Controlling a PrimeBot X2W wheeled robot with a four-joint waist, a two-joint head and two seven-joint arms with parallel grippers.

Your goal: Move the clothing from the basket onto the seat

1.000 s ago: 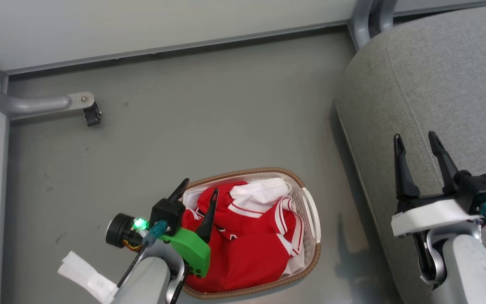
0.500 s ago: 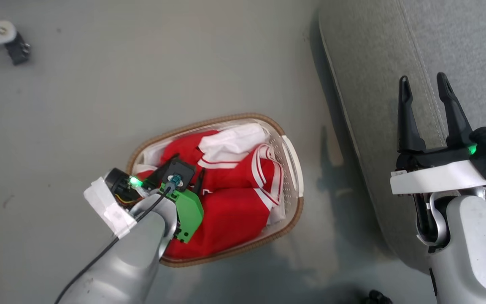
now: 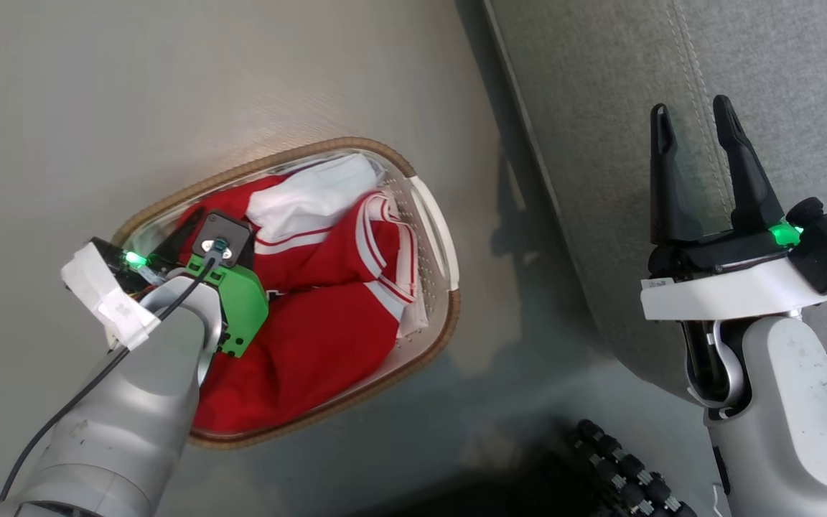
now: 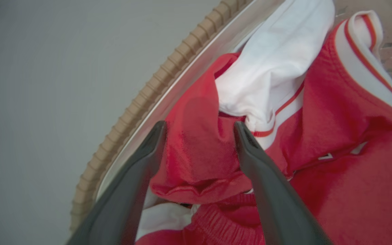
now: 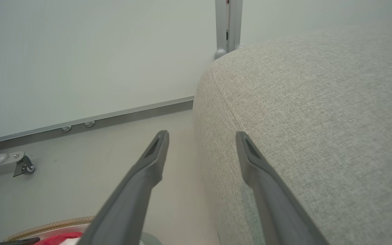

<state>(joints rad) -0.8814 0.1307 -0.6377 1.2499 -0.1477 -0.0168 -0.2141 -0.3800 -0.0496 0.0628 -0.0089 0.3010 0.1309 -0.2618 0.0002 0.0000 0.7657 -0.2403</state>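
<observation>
Left gripper down in the basket, jaws wide apart, nothing held yet.

Over the last second the left arm dropped from above the pile into the clothing. Its two fingers now straddle a raised red fold beside the white panel, near the brown rim of the basket. They look to be touching cloth, but I can't be sure. All the clothing is still in the basket on the floor. The basket's shift in the head view is camera motion. Right gripper stays spread and empty over the edge of the seat. Closing on the fold is likely next.
</observation>
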